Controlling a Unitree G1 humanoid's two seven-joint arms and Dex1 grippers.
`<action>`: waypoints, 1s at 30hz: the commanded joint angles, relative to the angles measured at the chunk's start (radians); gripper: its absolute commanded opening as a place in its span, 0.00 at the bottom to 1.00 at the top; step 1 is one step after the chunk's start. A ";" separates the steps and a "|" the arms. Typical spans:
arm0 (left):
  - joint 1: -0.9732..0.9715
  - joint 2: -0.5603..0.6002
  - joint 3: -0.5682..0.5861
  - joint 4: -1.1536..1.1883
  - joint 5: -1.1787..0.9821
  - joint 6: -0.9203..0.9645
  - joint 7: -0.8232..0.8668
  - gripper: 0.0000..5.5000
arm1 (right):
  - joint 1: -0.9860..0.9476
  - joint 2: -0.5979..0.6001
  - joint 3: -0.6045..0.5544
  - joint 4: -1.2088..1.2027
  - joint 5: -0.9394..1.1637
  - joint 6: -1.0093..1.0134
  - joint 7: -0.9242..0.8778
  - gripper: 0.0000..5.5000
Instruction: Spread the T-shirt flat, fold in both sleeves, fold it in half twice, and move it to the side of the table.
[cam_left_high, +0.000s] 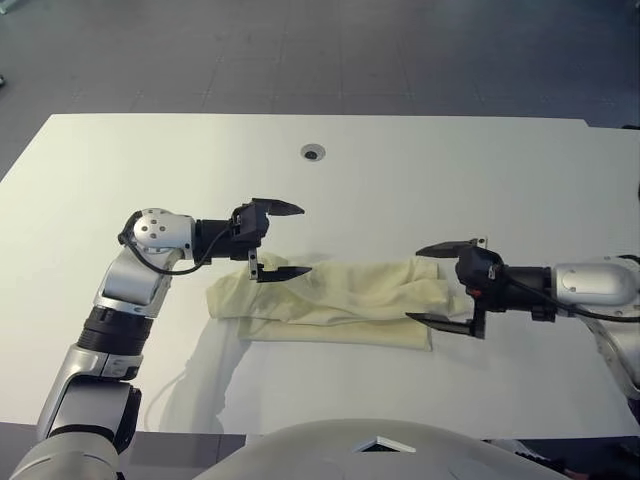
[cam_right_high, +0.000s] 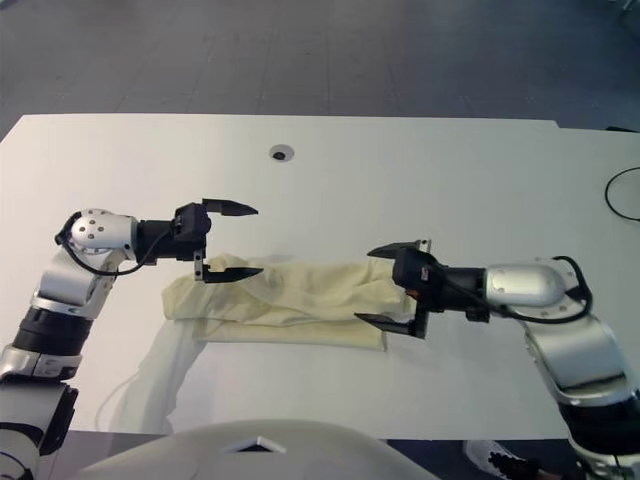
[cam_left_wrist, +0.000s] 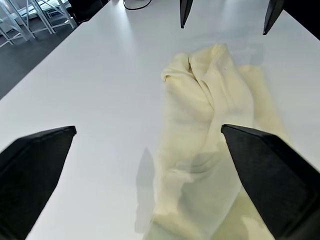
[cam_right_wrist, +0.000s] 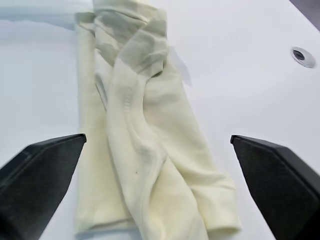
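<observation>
Closest in is the counter (cam_left_high: 450, 170), white and wide, its near edge running just below the T-shirt (cam_left_high: 340, 300). The T-shirt is pale yellow and lies folded into a long, narrow band. It is set crosswise near that front edge, wrinkled and bunched along its middle, with a flatter layer showing along its near side. Its left end is rounded and lumpy. Its right end is squarer, with a thick fold of cloth heaped at the far corner.

The left pincer (cam_left_high: 307, 239) hangs at the T-shirt's left end, its fingers wide apart and holding nothing. One finger is over the far edge of the cloth; the other is beyond the T-shirt, over bare counter. Whether the nearer finger touches the cloth cannot be told. The right pincer (cam_left_high: 411, 284) is at the T-shirt's right end, also spread wide and empty. One finger is by the far edge and one by the near edge, so the end of the band lies between them.

Well beyond the T-shirt, toward the counter's far edge, sits a small round grommet hole (cam_left_high: 313, 152).
</observation>
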 joint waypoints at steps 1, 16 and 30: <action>-0.033 -0.006 -0.024 0.078 0.046 -0.037 -0.015 0.92 | -0.088 0.034 0.099 0.076 -0.006 0.033 0.007 0.94; -0.044 -0.035 -0.041 0.159 0.054 -0.067 -0.068 0.98 | -0.050 -0.030 0.143 0.087 -0.002 0.061 0.014 0.53; -0.015 -0.032 -0.029 0.126 0.042 -0.061 -0.057 0.98 | -0.056 -0.030 0.197 0.147 -0.041 0.061 0.007 0.12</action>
